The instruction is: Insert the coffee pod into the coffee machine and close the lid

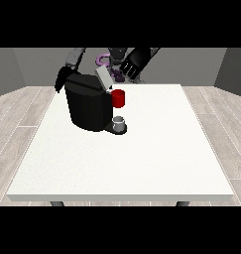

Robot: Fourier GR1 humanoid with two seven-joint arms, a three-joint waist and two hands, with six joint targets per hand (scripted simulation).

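From the front view I see the black coffee machine (pixel 88 106) on the white table (pixel 142 158), its grey lid (pixel 103 78) tilted up. The hand at the view's right (pixel 132 64) hovers behind it, fingers spread. The hand at the view's left (pixel 61 79) is behind the machine; its fingers I cannot tell. A red cup-shaped piece (pixel 118 98) sits at the machine's front, a small grey cup (pixel 120 122) below. I cannot make out the pod.

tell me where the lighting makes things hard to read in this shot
Front view: the light is even and the white table shows no glare or strong shadow; the black coffee machine reads as one dark mass with little surface detail; the hand at the view's right blurs into the dark robot behind it.
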